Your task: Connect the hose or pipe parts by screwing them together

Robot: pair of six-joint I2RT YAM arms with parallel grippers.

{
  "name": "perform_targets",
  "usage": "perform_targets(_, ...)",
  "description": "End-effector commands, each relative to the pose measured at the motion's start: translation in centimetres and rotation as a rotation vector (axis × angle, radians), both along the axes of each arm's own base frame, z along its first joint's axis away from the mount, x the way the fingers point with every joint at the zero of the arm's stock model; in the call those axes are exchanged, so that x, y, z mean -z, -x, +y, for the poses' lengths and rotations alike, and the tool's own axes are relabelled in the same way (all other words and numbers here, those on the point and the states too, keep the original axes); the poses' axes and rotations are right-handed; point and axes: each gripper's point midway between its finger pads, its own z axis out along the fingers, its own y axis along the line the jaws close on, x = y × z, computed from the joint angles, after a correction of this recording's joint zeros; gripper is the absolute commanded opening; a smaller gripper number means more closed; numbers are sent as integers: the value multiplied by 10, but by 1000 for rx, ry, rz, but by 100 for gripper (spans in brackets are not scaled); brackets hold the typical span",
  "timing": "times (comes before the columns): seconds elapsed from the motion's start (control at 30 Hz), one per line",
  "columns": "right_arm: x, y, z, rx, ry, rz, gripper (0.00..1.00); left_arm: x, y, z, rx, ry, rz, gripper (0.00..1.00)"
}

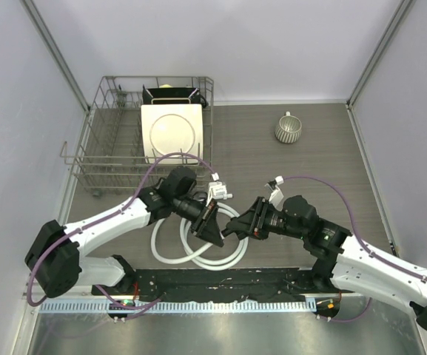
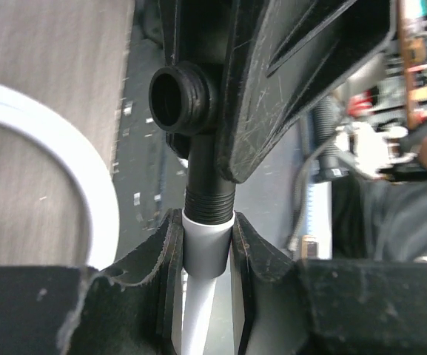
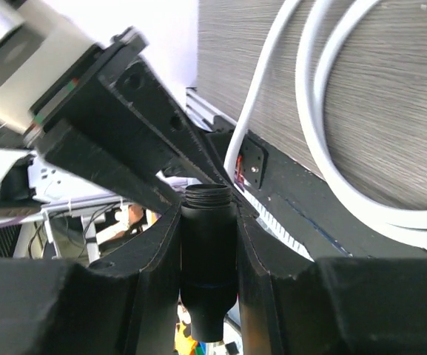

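Left wrist view: left gripper (image 2: 207, 222) clamped on white end connector (image 2: 206, 255), butted to black T-fitting (image 2: 198, 111) thread. Right gripper (image 3: 208, 214) clamped on fitting stem. Parts likely light, rigid, slick; hose (image 1: 198, 260) limp, coiled on table (image 1: 309, 170). Best held at connector.

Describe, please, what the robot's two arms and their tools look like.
The left arm and right arm match: white shells, black joints, each with a looping purple cable. The left tool and right tool have black, angular, scratched fingers.
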Motion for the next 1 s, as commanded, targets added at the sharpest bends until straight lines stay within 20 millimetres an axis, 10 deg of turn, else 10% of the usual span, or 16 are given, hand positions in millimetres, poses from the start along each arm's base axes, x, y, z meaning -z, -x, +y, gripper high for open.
perform_targets(0.0, -45, -3, 12, 12, -124, 28, 1, -5, -38, -12, -151, -104, -326, 0)
perform_targets(0.5, -27, -23, 10, 147, -50, 140, 1, -1, -107, 10, -613, -356, -780, 0)
perform_targets(0.97, -28, -35, 2, 247, -104, 171, 9, -8, -111, 17, -705, -423, -1095, 0)
